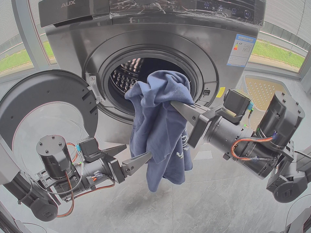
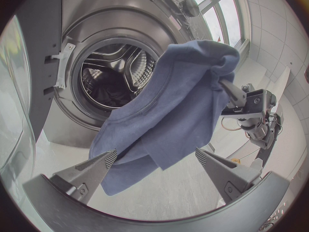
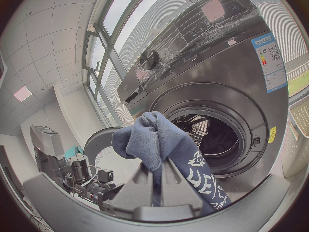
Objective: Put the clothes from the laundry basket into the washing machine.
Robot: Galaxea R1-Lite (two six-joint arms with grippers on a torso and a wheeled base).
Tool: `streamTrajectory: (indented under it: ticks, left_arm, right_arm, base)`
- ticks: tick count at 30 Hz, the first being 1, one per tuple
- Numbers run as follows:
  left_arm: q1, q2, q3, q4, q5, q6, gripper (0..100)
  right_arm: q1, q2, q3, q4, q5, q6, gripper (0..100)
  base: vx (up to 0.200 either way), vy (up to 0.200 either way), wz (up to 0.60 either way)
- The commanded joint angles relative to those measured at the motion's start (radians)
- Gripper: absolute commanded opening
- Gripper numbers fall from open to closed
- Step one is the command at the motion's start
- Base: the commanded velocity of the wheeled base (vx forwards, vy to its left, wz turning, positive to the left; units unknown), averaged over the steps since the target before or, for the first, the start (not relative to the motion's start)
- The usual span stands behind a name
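Head view: the washing machine [image 1: 145, 49] has its door [image 1: 45, 107] swung open on the left. The right arm comes in from the right, raised to the level of the drum mouth [image 1: 142, 78]. The right gripper [image 1: 175, 105] is clenched on a bunch of the blue shirt [image 1: 162, 130]. The shirt hangs in the air right in front of the drum mouth, its tail dropping toward the floor. The left arm is lower, coming in from the left. The left gripper [image 1: 138, 149] is spread wide, with one finger at the shirt's lower edge and not clamping it. A white basket [image 1: 262, 89] stands by the machine's right side.

Left wrist view: the left gripper [image 2: 155, 154] has its fingers far apart, and the shirt [image 2: 173, 97] hangs above and between the tips. The right gripper [image 2: 225, 84] pinches the shirt's top corner. Inside the drum is some dark cloth [image 2: 106, 91], which the head view hides.

Right wrist view: the right gripper [image 3: 157, 178] is shut tight, with the shirt [image 3: 154, 139] bunched over its tips. White print [image 3: 206, 181] shows on the hanging part. The left arm [image 3: 80, 171] sits low, beside the open door. The machine's dial [image 3: 148, 59] and sticker [image 3: 270, 62] are visible, with the basket [image 3: 299, 136] at the edge.
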Motion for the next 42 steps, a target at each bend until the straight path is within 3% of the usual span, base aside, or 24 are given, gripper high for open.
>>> streamTrajectory:
  ticks: [1,14,20,31,42]
  left_arm:
    - [0.032,0.052,0.000,-0.003,-0.001,0.004,100]
    - [0.158,0.190,-0.016,-0.102,-0.053,0.007,100]
    - [0.169,0.296,-0.054,-0.177,-0.054,0.021,100]
    - [0.176,0.385,-0.177,-0.179,-0.079,0.024,100]
    - [0.172,0.408,-0.189,-0.179,-0.091,0.025,100]
  right_arm:
    - [0.002,-0.031,0.025,0.000,0.003,0.000,0]
    - [0.005,-0.048,0.045,-0.001,0.020,-0.001,0]
    - [0.019,-0.045,0.046,-0.020,0.021,-0.001,0]
    - [0.020,-0.050,0.055,-0.023,0.027,-0.006,0]
    - [0.034,-0.051,0.069,-0.043,0.038,-0.009,0]
  base:
    - [0.000,0.000,0.00]
    - [0.000,0.000,0.00]
    - [0.000,0.000,0.00]
    - [0.000,0.000,0.00]
    - [0.000,0.000,0.00]
